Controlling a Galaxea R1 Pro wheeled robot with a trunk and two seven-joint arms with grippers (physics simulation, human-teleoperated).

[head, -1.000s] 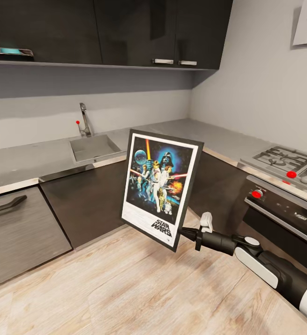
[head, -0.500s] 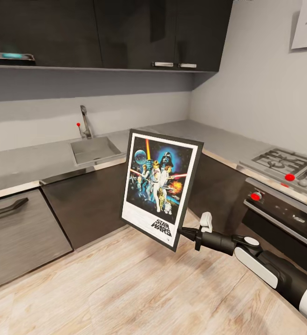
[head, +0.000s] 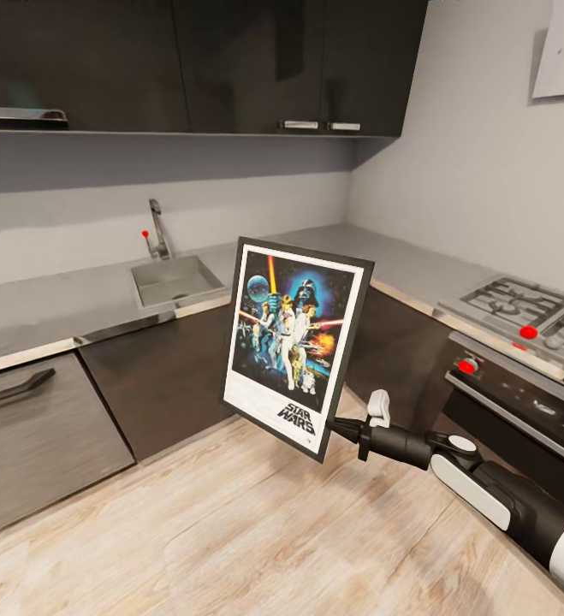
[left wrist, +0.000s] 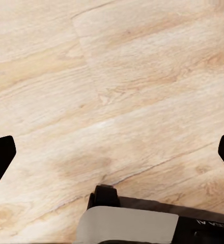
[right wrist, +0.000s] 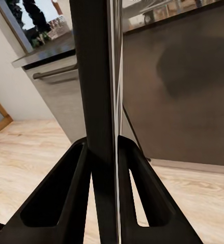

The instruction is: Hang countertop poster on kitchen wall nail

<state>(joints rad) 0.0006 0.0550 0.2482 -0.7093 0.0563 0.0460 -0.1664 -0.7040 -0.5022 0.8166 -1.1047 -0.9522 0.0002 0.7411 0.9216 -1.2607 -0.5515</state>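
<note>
Pinched from both sides between two black fingers (right wrist: 74, 193) of the right gripper (right wrist: 104, 188) is the edge of the upright rectangular Star Wars poster (head: 294, 342), black-framed with a white border; the frame runs straight up between the fingers in the right wrist view. From the head view the right gripper (head: 337, 426) meets the poster at its lower corner, nearest the black and white forearm, and the poster hangs in the air, tilted slightly, its printed face toward the camera. It is clear of the long matte grey kitchen countertop (head: 59, 299), standing in front of that worktop's dark cabinet fronts (head: 157, 368) and above the pale wood-plank floor (head: 230, 522). Behind the poster, set into the countertop, is the square sink (head: 175, 278). The left gripper (left wrist: 112, 152) points down at the floor planks, its dark fingertips (left wrist: 0, 157) spread wide with nothing between them.
</note>
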